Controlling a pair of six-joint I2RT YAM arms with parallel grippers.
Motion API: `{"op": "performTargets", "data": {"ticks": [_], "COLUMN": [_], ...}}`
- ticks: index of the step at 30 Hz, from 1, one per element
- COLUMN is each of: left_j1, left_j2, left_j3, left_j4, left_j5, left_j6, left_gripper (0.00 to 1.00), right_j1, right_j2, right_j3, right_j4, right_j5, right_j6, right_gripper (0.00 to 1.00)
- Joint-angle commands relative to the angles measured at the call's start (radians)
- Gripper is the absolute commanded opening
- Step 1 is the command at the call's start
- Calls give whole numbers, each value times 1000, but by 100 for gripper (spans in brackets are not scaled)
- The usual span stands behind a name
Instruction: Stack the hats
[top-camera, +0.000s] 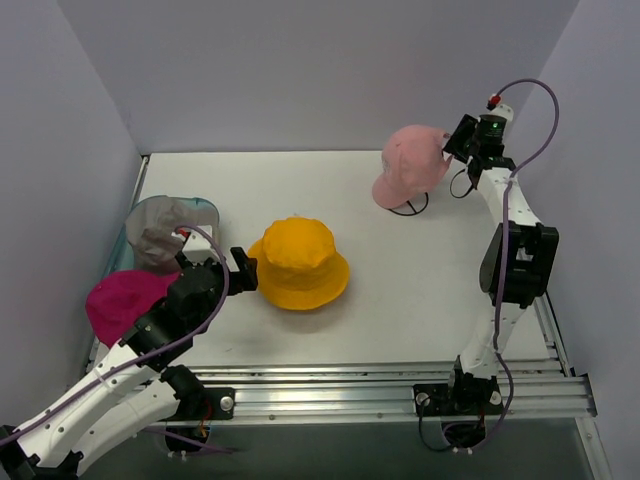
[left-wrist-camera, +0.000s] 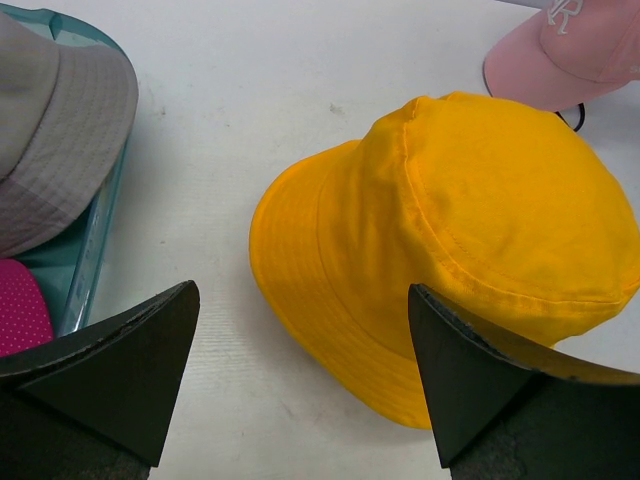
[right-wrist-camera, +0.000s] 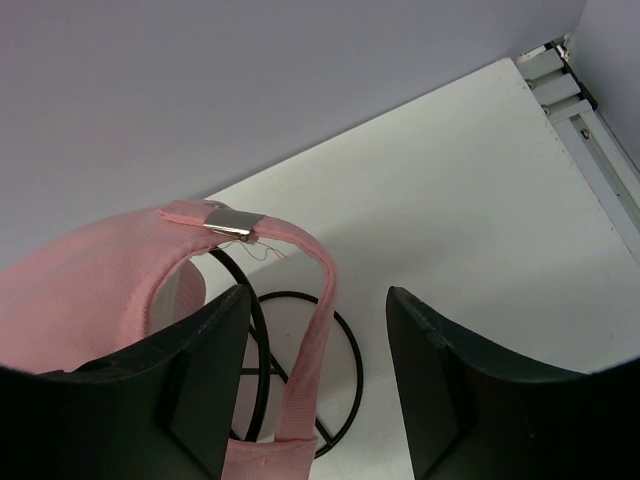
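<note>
- Hats lie unstacked in three spots on the white table (top-camera: 300, 190).
- The yellow bucket hat (top-camera: 298, 262) sits crown up near the middle of the table, its brim flat on the surface.
- My left gripper (top-camera: 245, 268) is well above the table at that hat's left side. Its jaws are spread wide with nothing between them. In my left wrist view one finger (left-wrist-camera: 470, 380) overlaps the near edge of the brim, and I cannot tell whether it touches.
- The grey bucket hat (top-camera: 160, 230) rests in the translucent teal tray (top-camera: 205, 205) at the left edge of the table.
- The magenta baseball cap (top-camera: 125, 300) lies just nearer than the grey one, touching it. From my left wrist it shows inside the tray's wall.
- The light pink baseball cap (top-camera: 410, 165) is perched on a black wire stand (top-camera: 408, 208) at the far right, well apart from the yellow hat.
- My right gripper (top-camera: 452, 140) is at the back of the pink cap. Its jaws are apart, not clamped.
- The cap's rear strap (right-wrist-camera: 315, 330), with its metal buckle (right-wrist-camera: 232, 222), hangs down between my right fingers. It runs close along the left finger (right-wrist-camera: 200, 380) and clear of the other.
</note>
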Motion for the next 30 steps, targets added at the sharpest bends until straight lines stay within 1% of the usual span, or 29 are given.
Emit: {"op": "performTargets", "data": {"ticks": [1,8,11,13,14,15,17,18,19,20,21,22,24,25,26,27,28,29,30], "left_j1": [-7,-5,-7,-5,-3,-3,-3,-3,-3,-2,0,6,68,113,163,287,359,430,573], "left_j2": [10,-10,-12,-3,5,17,83,114,179,212,246,302,364,381,393,408,415,419,433], "left_j3": [17,14,18,38,64,142,243,361,424,486,599,650,731,797,820,833,837,833,822], "left_j4": [15,11,18,8,-25,-39,-100,-129,-198,-237,-272,-344,-398,-445,-462,-472,-478,-481,-481], "left_j5": [-11,-8,-2,-14,-23,-16,-14,-31,-54,-83,-147,-177,-189,-165,-127,-79,38,93,143], "left_j6": [4,2,2,-24,-44,-52,-56,-49,-41,-32,-6,2,17,17,17,16,14,10,-1], "left_gripper": [94,94,94,94,94,94,94,94,94,94,94,94,95,95,95,95,95,95,95], "right_j1": [0,-3,-3,-3,-3,-3,-6,-6,-6,-6,-6,-6,4,40,67,98,165,188,210], "right_j2": [-67,-102,-129,-166,-180,-191,-223,-237,-270,-286,-295,-295,-300,-329,-349,-367,-401,-418,-433], "right_j3": [18,-2,-2,-22,-34,-45,-57,-66,-91,-100,-102,-96,-74,-85,-112,-121,-129,-137,-148], "right_j4": [22,15,-26,-41,-38,-41,-70,-74,-72,-74,-81,-119,-176,-164,-163,-158,-164,-176,-185], "right_j5": [-3,3,29,52,54,54,54,54,54,44,-7,-44,-100,-133,-121,-105,-71,-59,-48], "right_j6": [10,20,27,35,38,41,41,41,50,58,64,85,110,112,109,103,92,72,72], "right_gripper": [53,53,53,53,53,53,53,53,53,53,53,54,53,53,53,53,53,53,53]}}
